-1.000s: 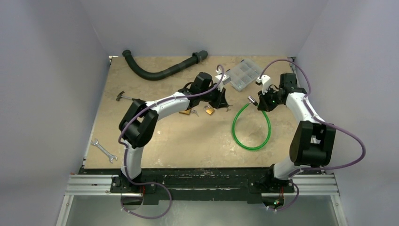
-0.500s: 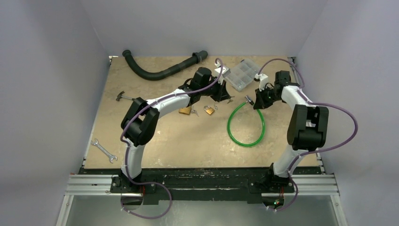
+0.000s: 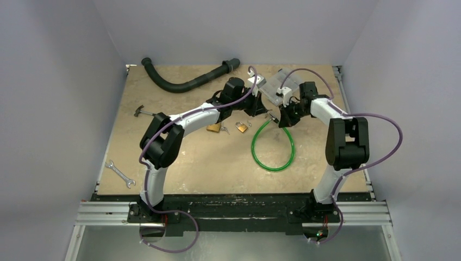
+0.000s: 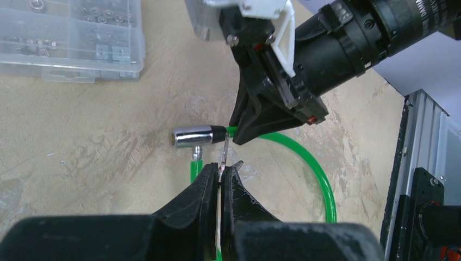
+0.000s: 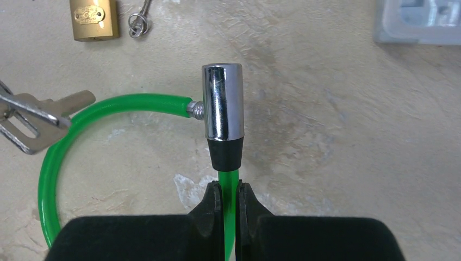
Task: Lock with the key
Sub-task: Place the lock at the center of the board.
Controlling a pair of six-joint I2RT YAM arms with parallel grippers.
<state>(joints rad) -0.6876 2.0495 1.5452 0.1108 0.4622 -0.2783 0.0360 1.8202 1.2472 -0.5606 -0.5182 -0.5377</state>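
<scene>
At the table [image 3: 217, 169] far middle, the left gripper [image 4: 220, 175] with its key [image 4: 224, 148] and the right gripper [image 5: 230, 191] nearly touch: no passage between them. The organiser box [image 3: 280, 86] blocks behind, the padlocks [image 3: 213, 129] left, and the green cable loop [image 5: 130, 102] in front. Open surface runs along the near edge, with a wrench [image 3: 120, 173] towards the left.

Padlocks [image 3: 241, 127] left of cable loop [image 3: 272, 169] — (box [image 3: 272, 82] behind).

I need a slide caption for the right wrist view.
Right gripper shut on the green cable just behind its chrome lock barrel; key at left, brass padlock top left.
</scene>
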